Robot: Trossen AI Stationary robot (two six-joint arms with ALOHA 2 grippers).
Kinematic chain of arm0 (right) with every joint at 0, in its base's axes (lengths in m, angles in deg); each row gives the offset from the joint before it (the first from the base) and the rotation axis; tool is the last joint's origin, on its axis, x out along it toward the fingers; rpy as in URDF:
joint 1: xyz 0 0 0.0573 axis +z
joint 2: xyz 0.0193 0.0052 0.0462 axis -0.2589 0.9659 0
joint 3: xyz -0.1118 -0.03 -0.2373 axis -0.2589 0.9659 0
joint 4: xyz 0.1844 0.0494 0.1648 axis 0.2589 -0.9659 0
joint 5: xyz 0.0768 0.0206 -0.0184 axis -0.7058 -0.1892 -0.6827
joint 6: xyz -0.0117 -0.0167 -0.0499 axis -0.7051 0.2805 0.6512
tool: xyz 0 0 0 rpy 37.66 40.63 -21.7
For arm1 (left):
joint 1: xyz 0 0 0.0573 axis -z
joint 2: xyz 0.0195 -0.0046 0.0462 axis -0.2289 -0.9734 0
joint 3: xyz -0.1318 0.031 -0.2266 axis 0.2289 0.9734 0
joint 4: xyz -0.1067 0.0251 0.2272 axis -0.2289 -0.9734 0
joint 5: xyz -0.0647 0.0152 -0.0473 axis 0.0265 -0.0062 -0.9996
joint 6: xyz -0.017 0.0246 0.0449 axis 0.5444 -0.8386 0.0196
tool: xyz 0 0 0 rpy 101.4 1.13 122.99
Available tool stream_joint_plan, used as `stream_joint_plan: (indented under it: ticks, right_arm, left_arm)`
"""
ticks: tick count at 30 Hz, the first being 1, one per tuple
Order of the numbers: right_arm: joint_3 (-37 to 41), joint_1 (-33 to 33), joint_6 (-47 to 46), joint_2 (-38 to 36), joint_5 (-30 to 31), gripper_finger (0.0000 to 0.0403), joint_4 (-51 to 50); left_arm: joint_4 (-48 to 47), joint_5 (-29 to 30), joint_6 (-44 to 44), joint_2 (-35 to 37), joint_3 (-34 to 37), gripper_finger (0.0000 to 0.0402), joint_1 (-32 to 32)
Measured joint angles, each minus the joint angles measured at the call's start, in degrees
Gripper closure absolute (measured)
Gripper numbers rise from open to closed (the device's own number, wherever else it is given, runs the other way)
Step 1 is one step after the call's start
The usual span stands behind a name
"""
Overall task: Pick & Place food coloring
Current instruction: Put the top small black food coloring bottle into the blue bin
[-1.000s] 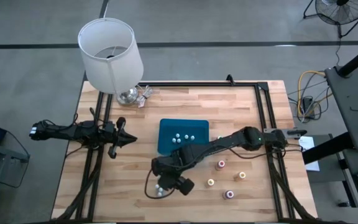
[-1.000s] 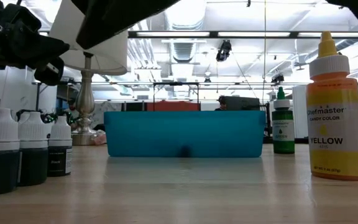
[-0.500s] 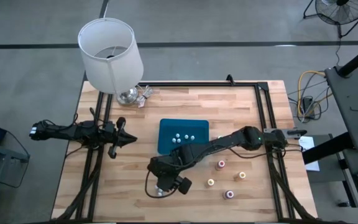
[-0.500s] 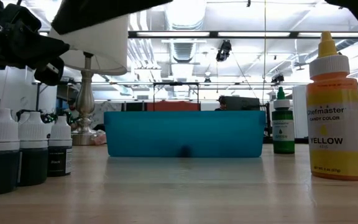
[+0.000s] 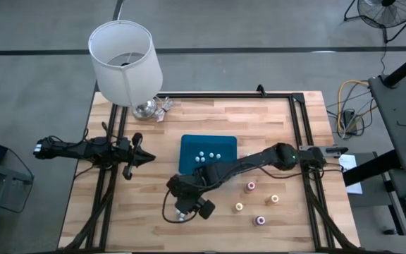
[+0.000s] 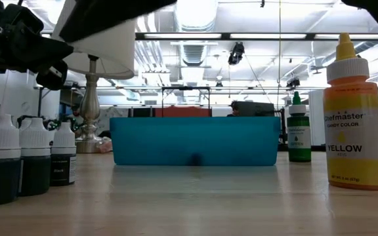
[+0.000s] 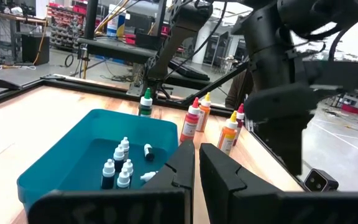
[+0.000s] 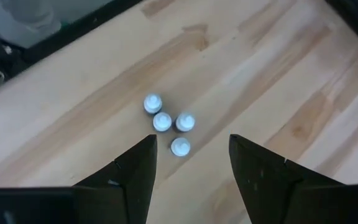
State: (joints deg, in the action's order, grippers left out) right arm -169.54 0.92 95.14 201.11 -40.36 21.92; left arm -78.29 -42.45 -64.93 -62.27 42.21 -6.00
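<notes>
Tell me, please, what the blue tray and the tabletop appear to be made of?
The blue tray looks like moulded plastic: uniform teal, smooth matte walls, rounded corners. The tabletop looks like sealed butcher-block wood: pale glued strips with visible grain and a slight sheen.

A wooden table (image 5: 210, 120) is seen from above. A blue tray (image 5: 189, 146) is set at its centre, a white-shaded lamp (image 5: 124, 60) at eleven o'clock, coloured-top bottles (image 5: 251, 186) at four o'clock, white-capped bottles (image 8: 162, 121) at six o'clock.
</notes>
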Motion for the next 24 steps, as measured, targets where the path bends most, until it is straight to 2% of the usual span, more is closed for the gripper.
stream_joint_plan:
  ticks: [11,24]
  right_arm:
    - [-2.3,0.0,-1.0,0.0,-0.1,0.0211,-0.7]
    - [-2.3,0.0,0.4,5.1,-0.1,0.0211,-2.2]
  left_arm:
    - [0.0,0.0,0.0,0.0,0.0,0.0402,0.0]
    - [0.0,0.0,0.0,0.0,0.0,0.0402,0.0]
